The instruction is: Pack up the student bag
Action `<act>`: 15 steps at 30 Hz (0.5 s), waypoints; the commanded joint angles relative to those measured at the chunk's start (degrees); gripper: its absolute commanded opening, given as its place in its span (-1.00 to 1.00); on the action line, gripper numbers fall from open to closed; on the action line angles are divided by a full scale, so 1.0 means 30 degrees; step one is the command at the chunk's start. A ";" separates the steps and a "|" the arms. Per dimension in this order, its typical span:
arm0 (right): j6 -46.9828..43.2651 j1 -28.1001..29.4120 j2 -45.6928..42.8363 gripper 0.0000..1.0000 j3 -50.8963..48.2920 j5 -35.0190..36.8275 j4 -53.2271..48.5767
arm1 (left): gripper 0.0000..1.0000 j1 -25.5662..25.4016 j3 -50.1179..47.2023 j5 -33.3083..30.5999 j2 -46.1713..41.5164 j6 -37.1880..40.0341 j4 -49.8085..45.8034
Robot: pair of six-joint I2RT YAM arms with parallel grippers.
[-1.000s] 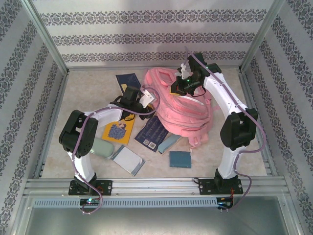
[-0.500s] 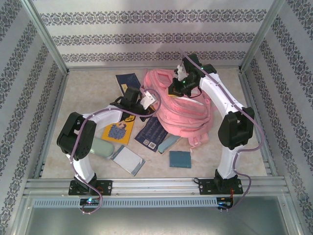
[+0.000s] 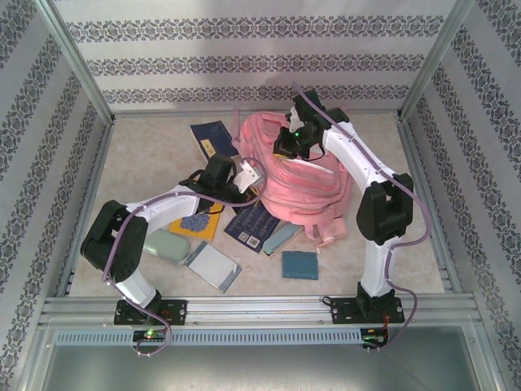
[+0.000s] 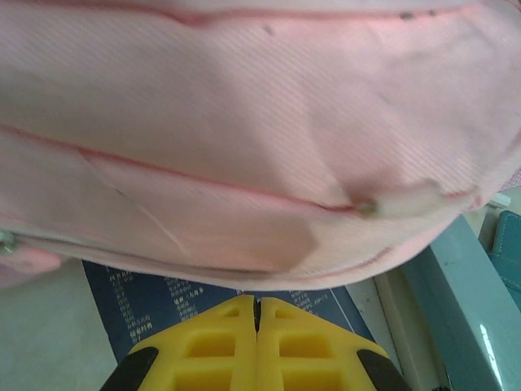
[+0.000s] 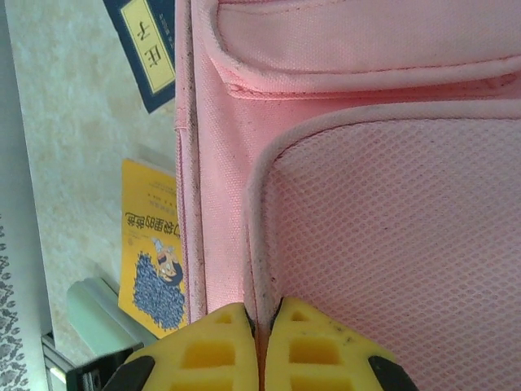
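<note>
At centre: crumpled pink student bag.

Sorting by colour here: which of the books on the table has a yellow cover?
The yellow book lying partly under the left arm; the others are dark blue, teal or grey.

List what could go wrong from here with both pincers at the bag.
1. The right pincer is shut on just the thin piping of the bag; a pull might slip it free.
2. The left pincer looks shut on nothing, short of the fabric, so the bag may be held on one side only.
3. The bag overlaps the blue book; lifting it could drag that book along.
</note>
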 commanded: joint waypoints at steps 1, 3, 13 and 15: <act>0.0209 0.0146 0.0191 -1.00 0.0867 -0.0141 0.0405 | -0.93 0.0053 -0.0595 -0.1334 -0.1303 -0.1062 -0.0434; -0.0494 0.0044 -0.0134 -1.00 0.0656 -0.0604 0.0214 | -0.78 0.0741 -0.0709 -0.1130 -0.1626 -0.1546 -0.0442; -0.6442 -0.0293 -0.3880 -1.00 -0.1986 0.0284 -0.0446 | 0.34 0.1476 -0.3590 -0.2931 -0.4871 0.1457 0.1994; -0.7130 -0.0358 -0.4341 -1.00 -0.2228 0.0319 -0.0493 | 0.58 0.1476 -0.3562 -0.2550 -0.5491 0.1686 0.1669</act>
